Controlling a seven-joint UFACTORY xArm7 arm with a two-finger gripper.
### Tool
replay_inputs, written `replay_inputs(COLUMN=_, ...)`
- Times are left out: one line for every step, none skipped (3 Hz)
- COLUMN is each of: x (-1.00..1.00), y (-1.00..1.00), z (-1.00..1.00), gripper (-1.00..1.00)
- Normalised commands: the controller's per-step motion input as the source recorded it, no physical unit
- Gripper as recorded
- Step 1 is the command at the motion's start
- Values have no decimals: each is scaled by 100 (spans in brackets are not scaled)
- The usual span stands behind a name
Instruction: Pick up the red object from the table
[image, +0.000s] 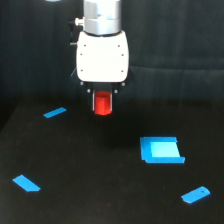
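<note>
The gripper (103, 104) is clamped on the red block (104, 104), holding it clear above the black table (90, 175), with blue flat pieces (161, 150) scattered below.

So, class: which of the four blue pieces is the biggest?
The blue block toward the exterior view's right, below the jaws' level; it is broad and boxy, whereas the other three are thin slivers.

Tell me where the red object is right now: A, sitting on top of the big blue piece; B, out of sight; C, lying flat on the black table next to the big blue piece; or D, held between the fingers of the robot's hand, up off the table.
D: the red object sits between the fingers of the hand, above the table and apart from the big blue piece.
</note>
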Motion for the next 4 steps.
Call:
replay_inputs(x=-5, y=0, z=18, gripper=-100)
replay_inputs(x=-3, y=0, z=21, gripper=-100)
replay_inputs(x=1, y=0, z=24, gripper=-100)
replay_inputs(x=0, y=5, z=17, gripper=-91)
